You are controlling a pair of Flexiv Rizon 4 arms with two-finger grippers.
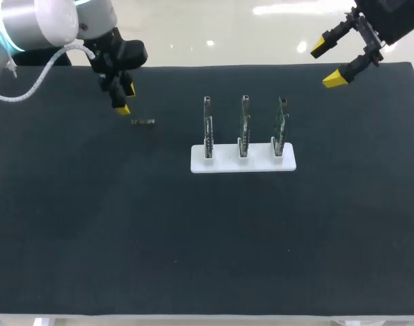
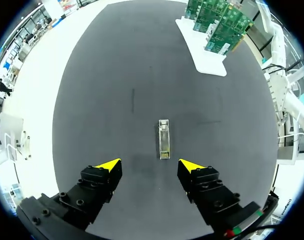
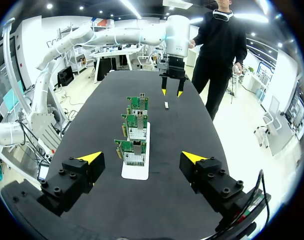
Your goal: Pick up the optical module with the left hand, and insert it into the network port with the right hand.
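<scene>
Broadly, a black worktop [image 1: 91,238] fills the scene, with the left arm [image 1: 43,24] coming in at its far left corner and the right arm [image 1: 390,17] at its far right corner. Near the middle sits a white stand [image 1: 242,165] holding three green boards [image 1: 245,125] upright on edge, side by side; the port is too small to make out. The right tool [image 1: 328,62] hangs well apart from the stand, its yellow tips spread wide with nothing between them. The left tool [image 2: 150,165] hovers above the worktop, likewise wide open and empty. The module [image 2: 163,139] lies flat on the worktop just ahead of the left tool, running lengthwise along the line of the fingers, a little off the mid-line between them, and well apart from the stand. It looks like a small, slim bar of metal and clear plastic. It is probably light and stiff, with smooth sides that could slip and a connector end better left untouched. The pick-up is not yet begun. A sound hold, I judge, is across its two long sides near mid-length, with the tool centred over it first and one end left free for the right tool. Pinched off-centre, so small a piece may swivel or skid.
</scene>
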